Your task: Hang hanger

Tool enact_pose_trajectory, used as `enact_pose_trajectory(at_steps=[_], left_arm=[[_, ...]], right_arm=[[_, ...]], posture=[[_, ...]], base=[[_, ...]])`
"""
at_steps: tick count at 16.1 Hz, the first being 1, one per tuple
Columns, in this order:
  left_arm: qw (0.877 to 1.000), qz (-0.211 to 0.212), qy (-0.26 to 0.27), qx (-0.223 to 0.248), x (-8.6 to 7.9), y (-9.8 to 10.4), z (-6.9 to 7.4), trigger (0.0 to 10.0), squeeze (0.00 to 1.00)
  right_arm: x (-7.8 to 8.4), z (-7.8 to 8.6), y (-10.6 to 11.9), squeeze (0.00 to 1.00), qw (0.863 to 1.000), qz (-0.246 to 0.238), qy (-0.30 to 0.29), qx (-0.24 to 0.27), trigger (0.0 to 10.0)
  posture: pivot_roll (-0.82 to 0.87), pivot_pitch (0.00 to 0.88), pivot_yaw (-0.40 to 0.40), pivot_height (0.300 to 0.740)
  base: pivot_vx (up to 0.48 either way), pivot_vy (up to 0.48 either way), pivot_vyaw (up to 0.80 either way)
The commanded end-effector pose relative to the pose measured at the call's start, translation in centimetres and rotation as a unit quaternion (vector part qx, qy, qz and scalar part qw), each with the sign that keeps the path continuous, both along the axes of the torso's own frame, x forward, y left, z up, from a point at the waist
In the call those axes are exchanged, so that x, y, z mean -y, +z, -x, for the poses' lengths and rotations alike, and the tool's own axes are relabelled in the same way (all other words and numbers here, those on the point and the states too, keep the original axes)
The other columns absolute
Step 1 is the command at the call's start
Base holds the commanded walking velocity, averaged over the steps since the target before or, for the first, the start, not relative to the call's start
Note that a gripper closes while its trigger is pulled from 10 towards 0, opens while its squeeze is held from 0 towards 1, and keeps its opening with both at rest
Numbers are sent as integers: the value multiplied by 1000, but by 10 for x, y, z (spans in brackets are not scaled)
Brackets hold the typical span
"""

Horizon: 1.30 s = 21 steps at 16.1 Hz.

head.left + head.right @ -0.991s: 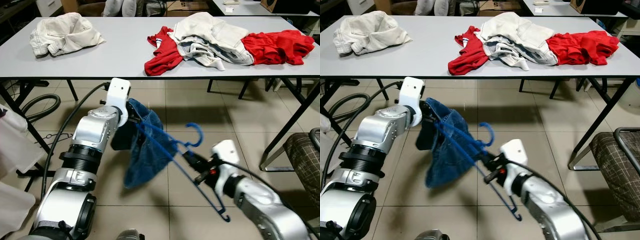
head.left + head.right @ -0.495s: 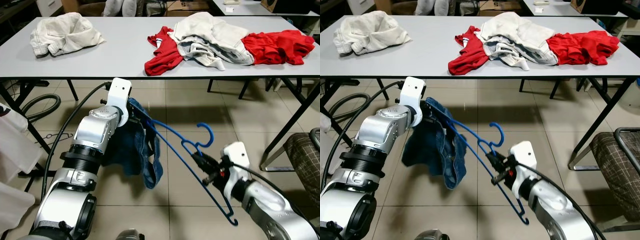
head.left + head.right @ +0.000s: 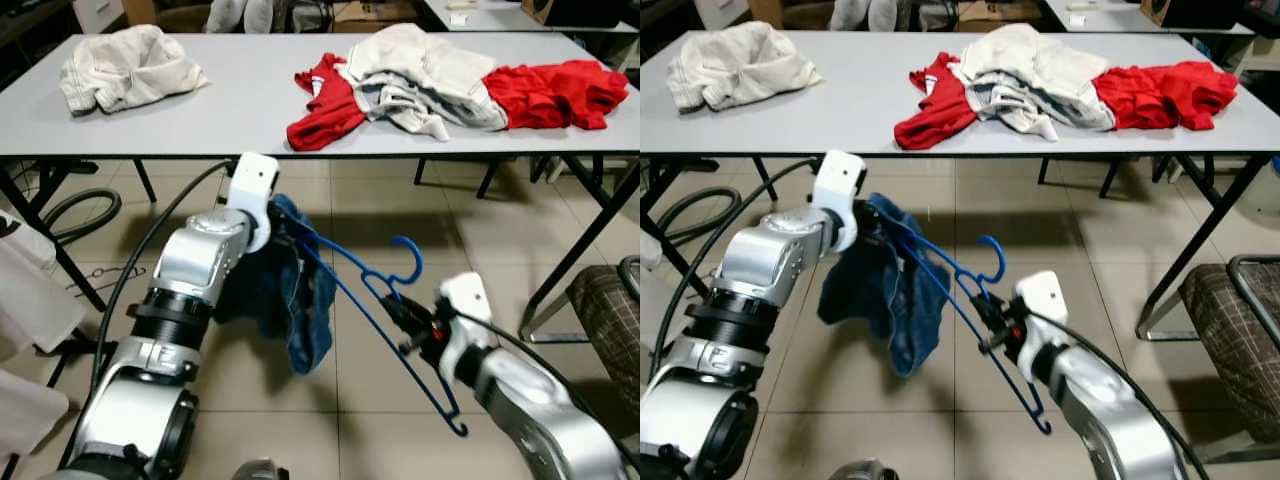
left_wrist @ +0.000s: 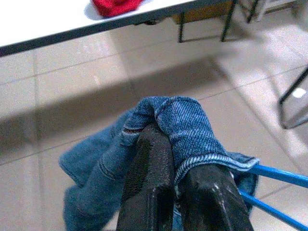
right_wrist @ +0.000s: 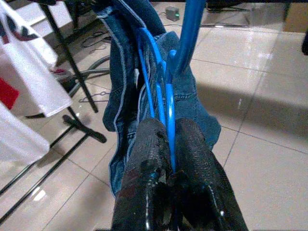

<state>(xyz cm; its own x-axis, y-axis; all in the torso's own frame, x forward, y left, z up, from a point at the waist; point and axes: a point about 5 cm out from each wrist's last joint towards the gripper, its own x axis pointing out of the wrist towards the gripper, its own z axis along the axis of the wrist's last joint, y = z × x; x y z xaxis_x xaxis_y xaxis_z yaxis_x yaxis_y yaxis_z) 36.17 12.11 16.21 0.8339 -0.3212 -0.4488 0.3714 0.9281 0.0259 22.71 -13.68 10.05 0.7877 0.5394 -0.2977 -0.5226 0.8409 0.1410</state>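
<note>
Since half a second ago, both arms shifted slightly and the blue hanger (image 3: 385,310) tilted steeper. Left gripper (image 4: 175,159) stays pinched on the denim garment (image 3: 285,300) at the hanger's upper end. Right gripper (image 5: 166,159) is clamped on the hanger near its hook, which points upward; the long axis slopes down toward the robot's right, above the floor before the table (image 3: 230,120).

Clothes (image 3: 440,85) on table (image 3: 230,110) — hanger (image 3: 375,300) before it
</note>
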Motion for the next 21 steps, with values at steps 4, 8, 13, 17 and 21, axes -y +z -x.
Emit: enact_pose_trajectory(at_steps=[4,8,13,17,21], left_arm=[[1000,26,-7,15,5,20,1,0,0],[996,-32,-78,16,1,16,9,0,0],[972,-44,-231,9,-3,18,24,0,0],[926,63,-372,4,9,40,45,0,0],[924,61,-377,8,10,39,44,0,0]], right_arm=[[-5,-3,-15,0,997,61,-35,-27,10000],[14,-11,-12,0,981,54,-187,16,10000],[42,-12,-4,0,963,-87,-251,51,10000],[29,-14,-10,0,971,-201,-126,14,10000],[26,-34,3,0,940,-298,-162,31,10000]], posture=[[5,0,38,740],[1,0,38,740],[-15,0,52,740],[-34,0,52,740],[-30,0,41,740]], base=[[0,0,0],[0,0,0],[0,0,0],[0,0,0],[0,0,0]])
